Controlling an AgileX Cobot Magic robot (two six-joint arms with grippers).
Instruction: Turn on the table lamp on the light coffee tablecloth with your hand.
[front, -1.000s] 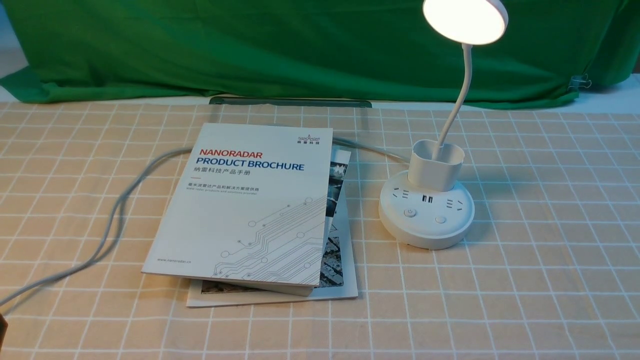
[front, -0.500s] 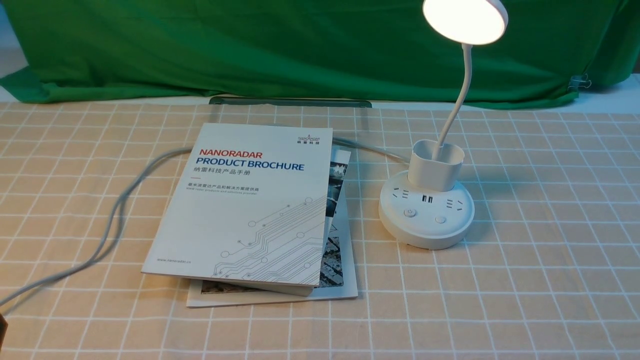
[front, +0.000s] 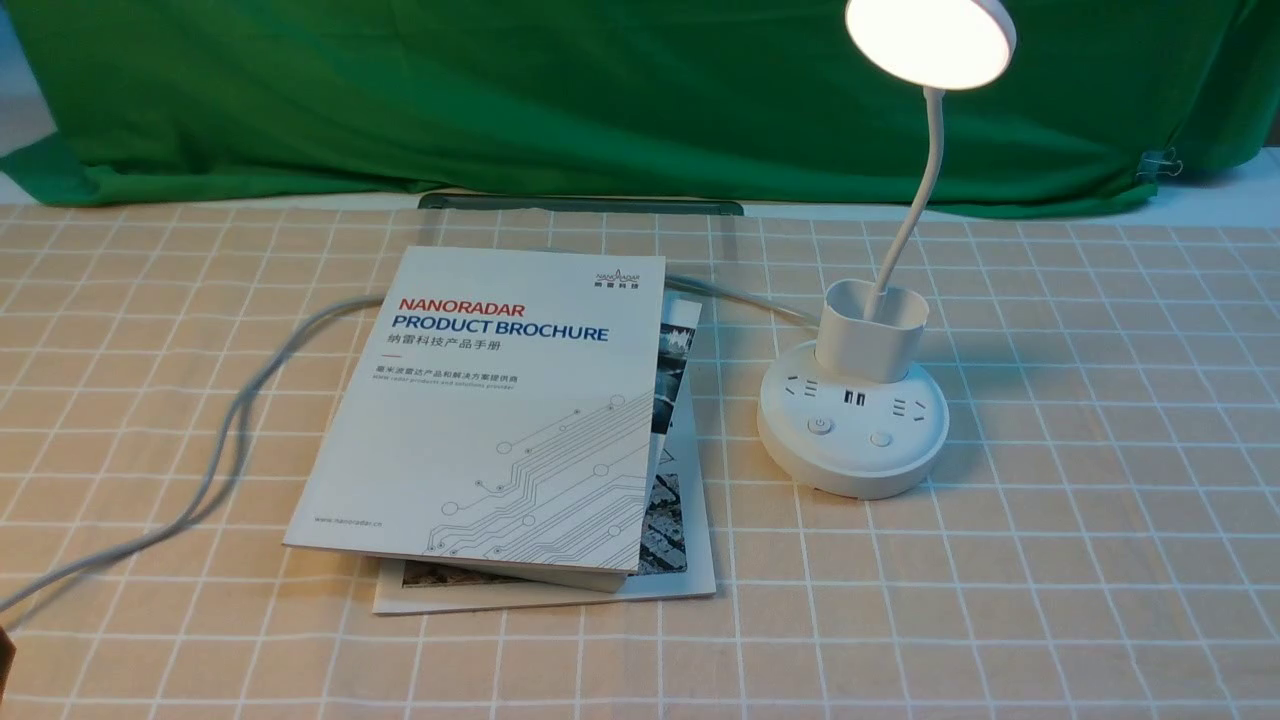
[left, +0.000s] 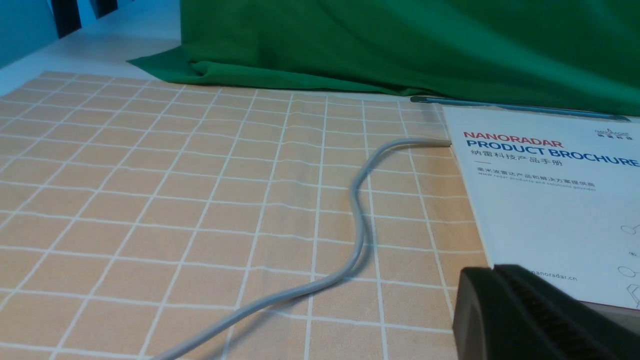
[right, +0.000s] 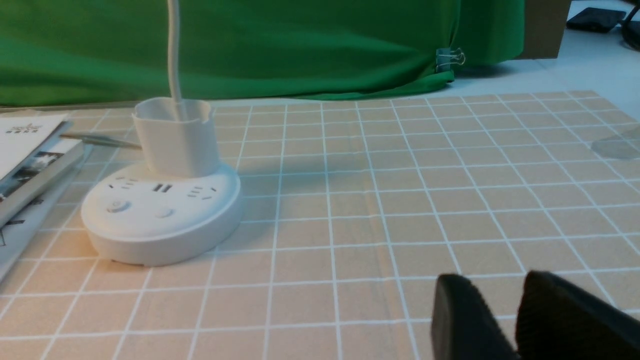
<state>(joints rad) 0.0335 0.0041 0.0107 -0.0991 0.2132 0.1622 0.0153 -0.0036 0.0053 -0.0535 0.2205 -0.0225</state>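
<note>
The white table lamp (front: 852, 430) stands on the light coffee tablecloth (front: 1050, 560), right of centre. Its disc head (front: 930, 40) glows bright at the top of the front view. Two round buttons (front: 820, 425) sit on the front of the base. Neither gripper shows in the front view. In the right wrist view the lamp base (right: 160, 215) lies well ahead and to one side of my right gripper (right: 492, 282), whose tips stand a narrow gap apart and hold nothing. My left gripper (left: 492, 270) is shut and empty, low by the brochure's near corner.
Three stacked brochures (front: 500, 410) lie left of the lamp. The lamp's grey cable (front: 230, 430) runs across the cloth to the left edge. A green cloth (front: 600, 90) hangs along the back, with a binder clip (front: 1160, 165) at its right.
</note>
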